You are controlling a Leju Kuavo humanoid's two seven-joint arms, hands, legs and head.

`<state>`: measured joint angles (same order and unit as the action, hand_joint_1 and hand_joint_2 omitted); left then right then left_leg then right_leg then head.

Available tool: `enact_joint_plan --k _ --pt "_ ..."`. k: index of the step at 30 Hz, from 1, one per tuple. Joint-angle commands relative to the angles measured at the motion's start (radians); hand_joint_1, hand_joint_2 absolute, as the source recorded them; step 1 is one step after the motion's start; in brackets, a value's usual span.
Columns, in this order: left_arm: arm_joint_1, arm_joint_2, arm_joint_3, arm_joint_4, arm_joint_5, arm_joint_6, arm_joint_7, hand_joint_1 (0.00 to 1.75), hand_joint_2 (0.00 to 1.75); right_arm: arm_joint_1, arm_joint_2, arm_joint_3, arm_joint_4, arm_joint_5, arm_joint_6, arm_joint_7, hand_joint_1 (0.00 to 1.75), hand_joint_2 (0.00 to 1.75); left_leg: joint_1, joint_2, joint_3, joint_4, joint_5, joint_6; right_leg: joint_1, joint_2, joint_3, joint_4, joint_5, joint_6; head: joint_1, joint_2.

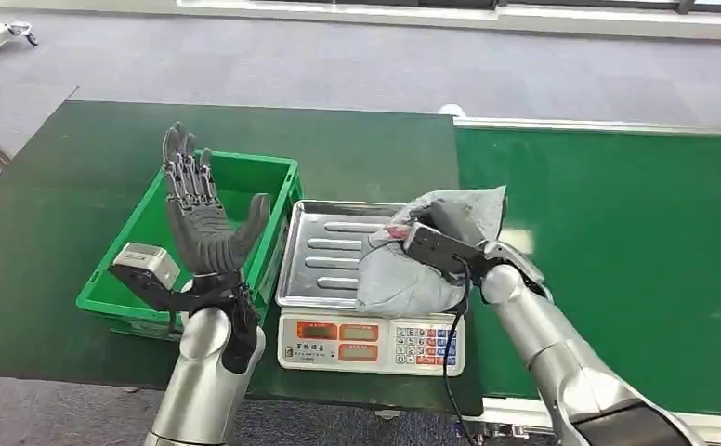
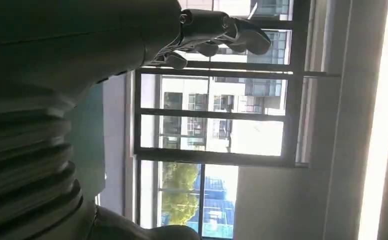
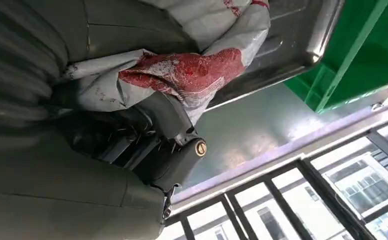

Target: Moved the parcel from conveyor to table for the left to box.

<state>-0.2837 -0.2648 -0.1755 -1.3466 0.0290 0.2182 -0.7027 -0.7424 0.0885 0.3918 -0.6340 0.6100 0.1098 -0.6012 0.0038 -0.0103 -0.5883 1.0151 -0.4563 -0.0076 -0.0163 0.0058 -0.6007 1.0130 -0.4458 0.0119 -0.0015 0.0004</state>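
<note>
The right hand [image 1: 445, 249] grips the grey parcel [image 1: 431, 255] over the scale's steel tray [image 1: 324, 251], while the left hand [image 1: 199, 218], spread open and holding nothing, waits beside it above the green crate [image 1: 143, 251].

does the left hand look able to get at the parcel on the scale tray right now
Probably yes. The left hand is raised, open and holding nothing, above the green crate just beside the scale tray. Nothing lies between it and the grey parcel, though the right hand grips the parcel.
</note>
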Motion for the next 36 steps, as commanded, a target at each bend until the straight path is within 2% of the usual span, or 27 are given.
enact_joint_plan --k 1,7,9,14,15,16,18,20,21,26,28,32,35,36 --pt "-0.05 -0.006 0.013 0.055 -0.002 0.005 0.005 0.0 1.75 -0.001 -0.005 0.02 0.038 -0.002 0.009 0.0 1.75 1.75 0.001 0.0 0.0 -0.002 0.001 0.0 0.001 -0.001 0.001 -0.002 0.001 -0.001 0.0 0.0" --pt "-0.05 -0.006 0.013 0.055 -0.002 0.005 0.005 0.0 1.75 -0.001 -0.005 0.02 0.038 -0.002 0.009 0.0 1.75 1.75 0.001 0.0 0.0 -0.001 0.001 0.0 0.001 -0.001 0.0 -0.002 0.001 -0.001 0.0 0.0" --pt "-0.067 -0.005 -0.001 0.077 -0.001 0.013 0.005 0.0 1.75 0.04 -0.021 0.029 -0.072 -0.073 0.079 -0.063 1.75 1.75 0.001 0.001 0.0 -0.002 0.001 0.0 0.001 -0.001 0.0 -0.002 0.001 -0.001 0.0 0.0" --pt "-0.071 -0.003 -0.02 0.087 -0.002 0.017 0.005 0.0 1.75 0.127 -0.046 0.036 -0.281 -0.226 0.216 -0.057 1.75 1.75 0.001 0.0 -0.001 -0.001 0.0 0.0 0.001 -0.002 -0.001 -0.001 0.0 -0.001 0.0 0.0" --pt "-0.075 -0.003 -0.023 0.095 -0.002 0.015 0.005 0.0 1.75 0.138 -0.051 0.042 -0.309 -0.249 0.238 -0.053 0.37 1.75 0.001 -0.001 -0.001 -0.002 0.001 0.0 0.001 -0.003 0.0 -0.003 0.0 -0.001 0.0 0.0" --pt "-0.077 -0.003 -0.026 0.098 -0.003 0.017 0.005 0.0 1.75 0.144 -0.055 0.046 -0.324 -0.26 0.25 -0.049 0.0 1.75 0.001 -0.001 -0.001 -0.001 0.0 0.0 0.001 -0.002 -0.001 -0.001 0.0 -0.001 0.0 0.0" --pt "-0.08 -0.004 -0.028 0.102 0.0 0.016 0.005 0.0 1.75 0.159 -0.068 0.059 -0.365 -0.255 0.227 -0.05 0.0 1.75 0.001 -0.001 -0.002 -0.001 0.0 0.0 0.001 -0.003 -0.001 -0.001 -0.001 -0.001 0.0 0.0" --pt "-0.076 -0.003 -0.027 0.095 0.014 0.006 0.005 0.0 1.75 0.179 -0.091 0.084 -0.41 -0.17 0.069 -0.034 0.0 1.75 0.0 -0.001 -0.003 0.0 0.0 0.0 0.001 -0.002 -0.003 -0.001 -0.001 -0.001 0.0 0.0" --pt "-0.069 -0.002 -0.03 0.085 0.001 0.015 0.005 0.0 1.75 0.194 -0.077 0.054 -0.402 -0.164 -0.022 -0.004 0.0 1.75 0.001 -0.001 -0.003 -0.001 0.0 0.0 0.001 -0.004 -0.002 -0.002 0.0 -0.001 0.0 0.0" --pt "-0.087 -0.008 -0.037 0.107 0.003 0.016 0.005 0.0 1.75 0.224 -0.074 0.034 -0.428 -0.137 -0.153 -0.03 0.0 1.75 0.001 -0.002 -0.004 -0.001 0.0 0.0 0.001 -0.004 -0.002 -0.002 0.0 -0.001 0.0 0.0" --pt "-0.09 -0.007 -0.039 0.111 0.005 0.016 0.005 0.0 1.75 0.23 -0.079 0.049 -0.45 -0.061 -0.242 -0.008 0.0 1.75 0.001 -0.001 -0.004 -0.001 0.0 0.0 0.001 -0.003 -0.003 -0.002 0.0 -0.001 0.0 0.0" --pt "-0.093 -0.004 -0.042 0.122 0.006 0.019 0.005 0.0 1.75 0.247 -0.075 0.071 -0.46 0.174 -0.51 0.101 0.0 1.75 0.001 0.0 -0.004 -0.001 0.0 0.0 0.001 -0.003 -0.004 -0.002 0.0 -0.001 0.0 0.0" --pt "-0.093 -0.005 -0.044 0.128 0.004 0.019 0.005 0.0 1.75 0.236 -0.074 0.076 -0.413 0.294 -0.603 0.188 0.0 1.75 0.001 0.001 -0.003 -0.002 0.0 0.0 0.001 -0.002 -0.003 -0.003 0.0 -0.001 0.0 0.0" --pt "-0.092 -0.005 -0.043 0.129 0.003 0.02 0.005 0.0 1.75 0.229 -0.078 0.073 -0.395 0.369 -0.675 0.232 0.0 0.0 0.001 0.001 -0.004 -0.001 0.0 0.0 0.001 -0.001 -0.003 -0.002 0.0 -0.001 0.0 0.0"
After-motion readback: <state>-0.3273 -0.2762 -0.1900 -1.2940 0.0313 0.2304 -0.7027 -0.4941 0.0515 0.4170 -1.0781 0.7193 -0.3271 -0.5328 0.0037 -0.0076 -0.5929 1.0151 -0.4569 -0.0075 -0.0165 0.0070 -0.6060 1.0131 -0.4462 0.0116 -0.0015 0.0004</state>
